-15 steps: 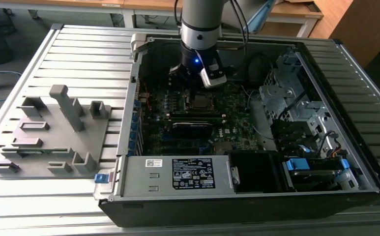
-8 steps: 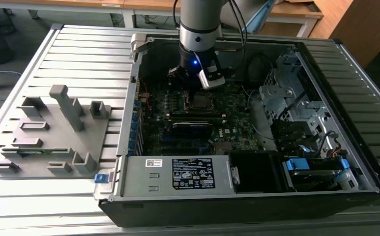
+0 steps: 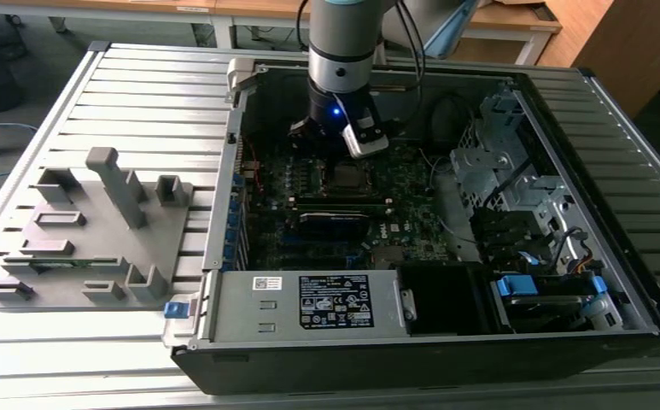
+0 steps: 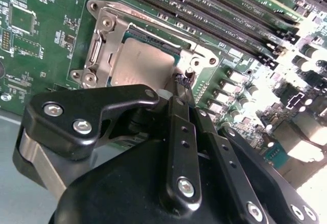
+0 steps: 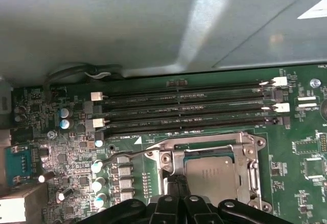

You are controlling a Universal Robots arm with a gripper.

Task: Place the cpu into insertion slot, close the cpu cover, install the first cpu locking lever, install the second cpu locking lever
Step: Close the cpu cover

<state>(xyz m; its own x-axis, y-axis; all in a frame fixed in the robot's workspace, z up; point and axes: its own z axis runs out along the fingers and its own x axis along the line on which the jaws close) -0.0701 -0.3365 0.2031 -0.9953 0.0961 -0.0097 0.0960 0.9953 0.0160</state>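
The cpu lay seated in the insertion slot. The cpu cover was down flat around it, and the chip's dull top showed through the cut-out.

The gripper hung low over the motherboard. Its fingers were pressed together to a single tip that met the socket's rim just beside the chip's edge. Whether that tip pinched anything I could not tell.

As the exterior view frames it, the socket sat at six o'clock from the gripper body, just beside it — so the work lay under the fingers rather than off to one side.

In the first wrist view a thin wire locking lever stuck out from the socket's corner. Its long axis ran roughly along the memory slots, and its free end was apart from the fingers — unlatched, by the look of it. Judged from that, the chip and cover steps were done and the levers were the matter in hand.
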